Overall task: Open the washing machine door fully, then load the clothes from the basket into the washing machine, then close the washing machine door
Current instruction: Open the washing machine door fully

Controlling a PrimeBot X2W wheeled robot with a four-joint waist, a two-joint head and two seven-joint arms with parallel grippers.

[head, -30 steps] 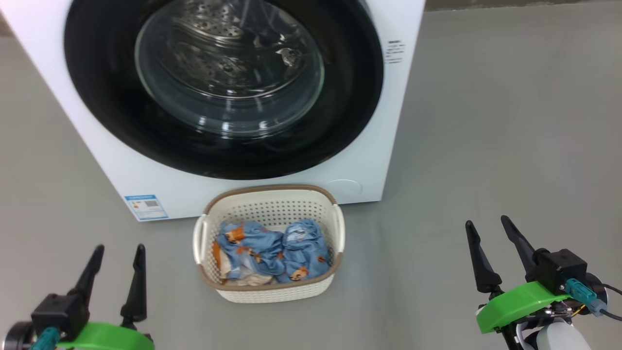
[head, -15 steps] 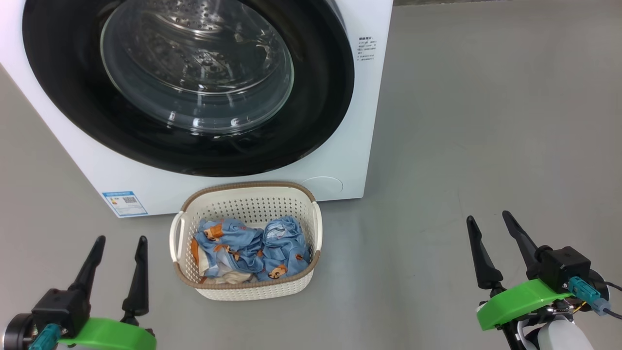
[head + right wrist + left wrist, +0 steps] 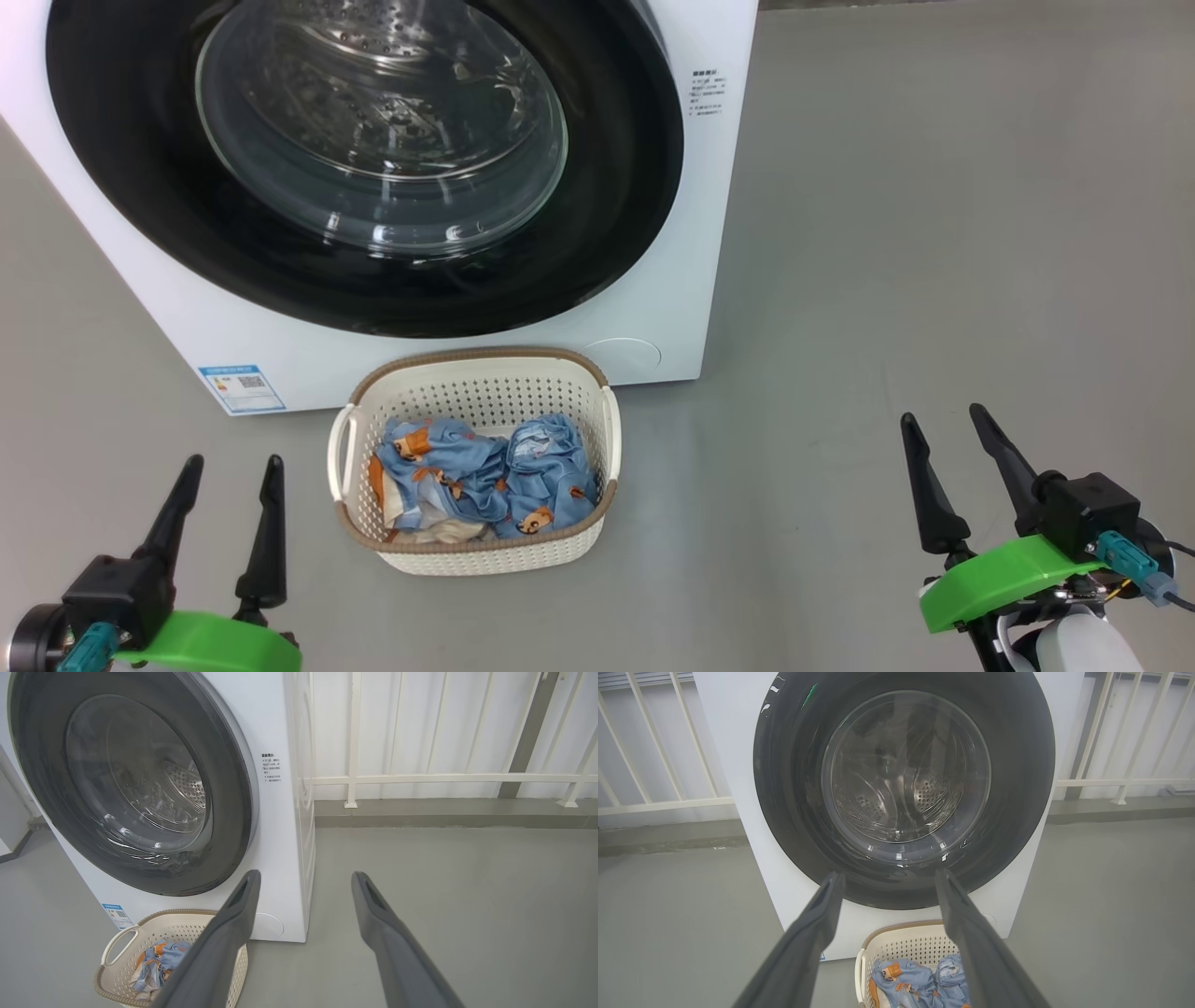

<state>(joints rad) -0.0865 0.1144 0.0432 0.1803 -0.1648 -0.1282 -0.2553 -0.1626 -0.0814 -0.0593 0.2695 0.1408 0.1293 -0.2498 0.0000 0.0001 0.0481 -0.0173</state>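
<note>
The white washing machine (image 3: 695, 233) fills the upper left of the head view, its round black-ringed door (image 3: 140, 205) shut flat against the front. On the floor just before it stands the cream basket (image 3: 485, 558) with light-blue printed clothes (image 3: 485, 481) inside. My left gripper (image 3: 233, 462) hangs open low at the left, left of the basket and apart from it. At the lower right my right gripper (image 3: 938, 418) is open over bare floor. The left wrist view faces the door (image 3: 784, 812) with the basket (image 3: 906, 945) below; the right wrist view has the door (image 3: 37, 765) and basket (image 3: 117, 975) at its left.
Grey floor (image 3: 934, 233) spreads to the machine's right. Behind the machine runs a white railing (image 3: 444, 778) on a low kerb. A small blue label (image 3: 241, 387) sits at the machine's lower left corner.
The head camera has swung, shifting the machine and basket leftward in the picture, then settling. Both grippers stay open in the same places.
</note>
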